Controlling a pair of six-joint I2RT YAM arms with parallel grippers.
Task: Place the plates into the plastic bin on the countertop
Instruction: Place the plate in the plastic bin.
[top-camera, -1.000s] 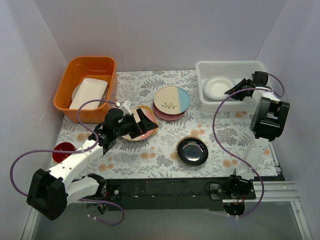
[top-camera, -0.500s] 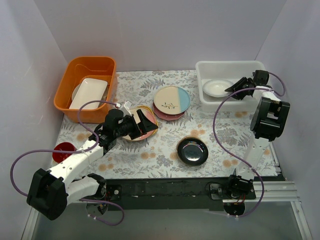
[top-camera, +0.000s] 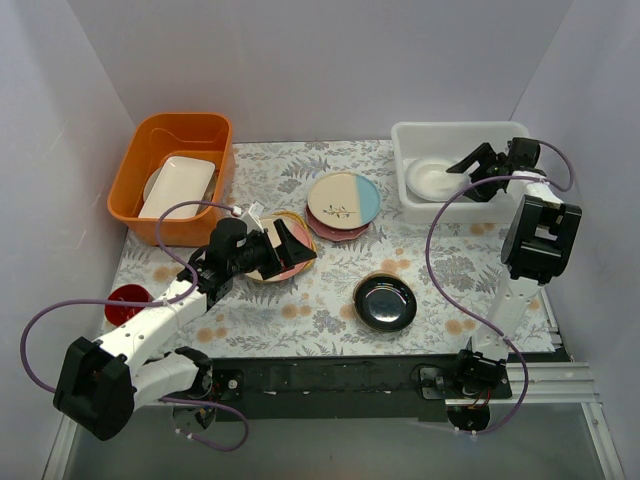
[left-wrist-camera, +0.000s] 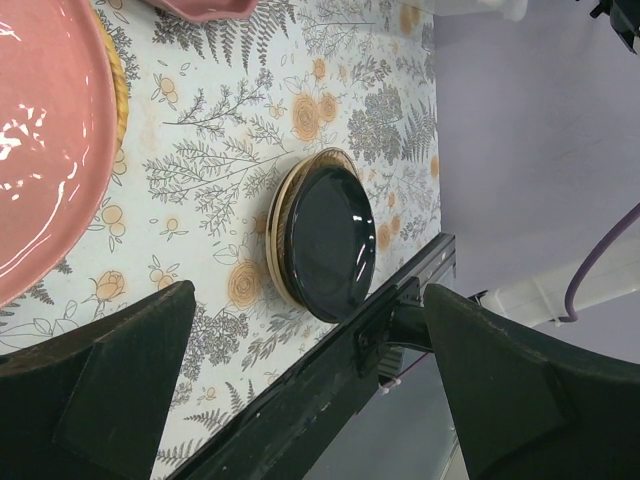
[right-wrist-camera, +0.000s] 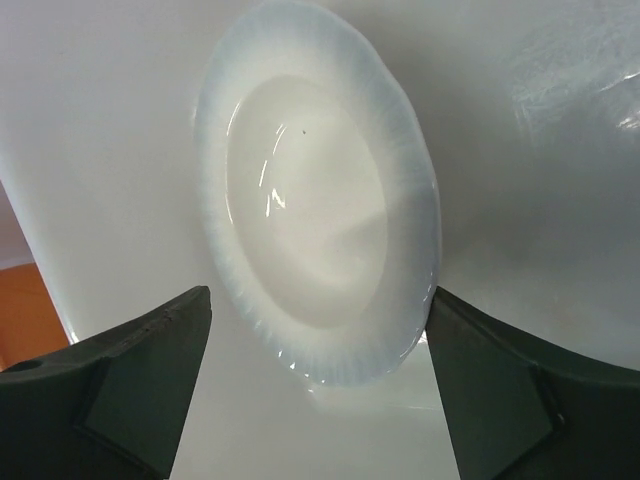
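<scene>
A white scalloped plate lies in the whitish plastic bin at the back right of the countertop. My right gripper hangs open just above it, one finger on each side, touching nothing. My left gripper stands open over a pink plate that rests on a mustard yellow plate. A cream-and-blue plate tops a pink one mid-counter. A glossy black plate sits near the front.
At the back left an orange tub holds a white rectangular dish. A small red disc lies at the left edge. A black rail runs along the front edge, and white walls close in three sides.
My right gripper has opened and let go of the white plate, which now lies in the bin. The left arm has hardly moved.
</scene>
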